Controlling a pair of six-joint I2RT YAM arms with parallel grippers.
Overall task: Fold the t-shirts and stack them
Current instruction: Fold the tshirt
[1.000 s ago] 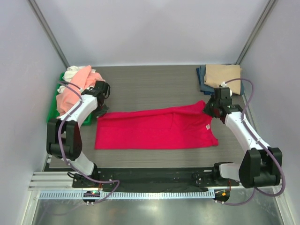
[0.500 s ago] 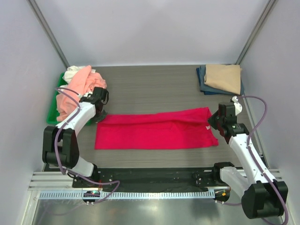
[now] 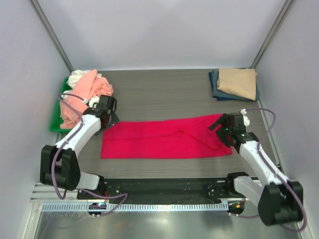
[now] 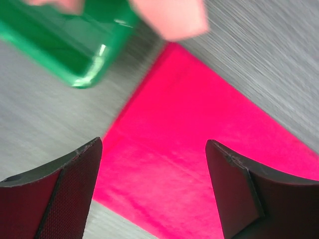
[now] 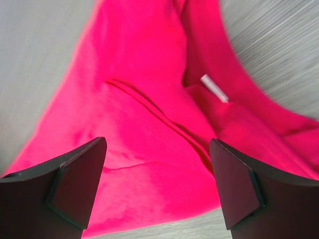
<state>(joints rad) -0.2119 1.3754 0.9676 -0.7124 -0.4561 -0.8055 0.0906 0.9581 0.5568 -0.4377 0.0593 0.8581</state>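
Both claws have let go of the crimson t-shirt (image 3: 164,139) since a second ago, and the right arm has drawn back toward its near right corner.

- Left of the crimson t-shirt: green tray (image 3: 55,119) holding crumpled salmon and white shirts (image 3: 84,88), not yet folded.
- Left claw (image 4: 152,145): jaws wide apart, holding nothing, hovering over the shirt's far left corner.
- Crimson t-shirt: long flat band across the counter (image 3: 159,92), lengthwise fold apparently done. Cloth smooth on the left, creased and overlapped on the right, with a white label (image 5: 214,88) showing.
- Right claw (image 5: 158,143): jaws spread, empty, above the shirt's right end.
- Far right of the shirt: tan shirt (image 3: 238,82) folded on two blue shirts (image 3: 215,84).

Judgement: three stacked, one mid-fold, cross folds and stacking left, then the tray pile.
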